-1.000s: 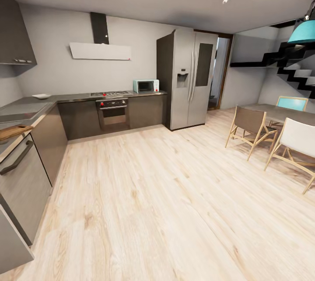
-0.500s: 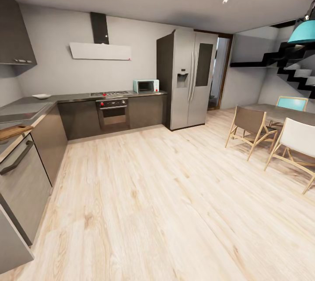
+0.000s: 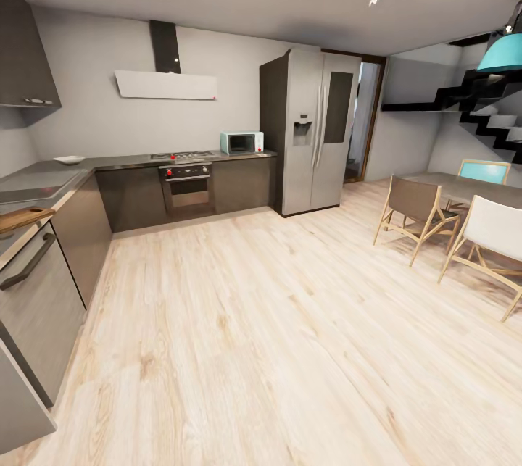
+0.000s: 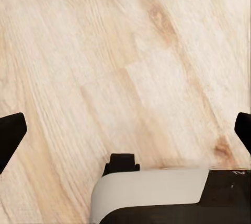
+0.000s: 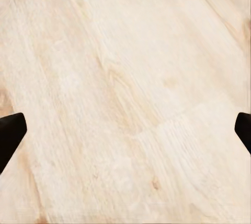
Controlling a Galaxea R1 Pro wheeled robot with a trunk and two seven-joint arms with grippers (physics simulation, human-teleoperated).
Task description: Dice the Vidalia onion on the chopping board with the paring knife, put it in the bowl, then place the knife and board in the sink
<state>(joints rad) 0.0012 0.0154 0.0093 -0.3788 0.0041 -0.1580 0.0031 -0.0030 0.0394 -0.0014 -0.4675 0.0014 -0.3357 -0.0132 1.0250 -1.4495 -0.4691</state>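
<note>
Two hands point down at the pale wooden floor (image 3: 275, 335). On the left wrist view the left hand (image 4: 125, 130) has its dark fingertips (image 4: 10, 135) at the two edges of the picture, far apart from each other, so it is open and holds nothing. On the right wrist view the right hand (image 5: 125, 132) stands in the same way, wide open, with only floor planks between its fingertips (image 5: 10, 132).

On the head view the kitchen is at the left and far side. The grey bench (image 3: 43, 177) runs along the left wall and turns along the far wall. The chopping board (image 3: 23, 218) lies on the bench at the near left, with one rounded corner over the edge. The white bowl (image 3: 69, 159) stands in the far left corner of the bench, well apart from the board. Between them there is a flat grey steel area, probably the sink (image 3: 36, 189); I cannot tell its basin. At the far wall stand an oven (image 3: 187, 187), a small microwave (image 3: 241, 142) and a tall fridge (image 3: 312, 131). At the right is a table with chairs (image 3: 413, 216).
</note>
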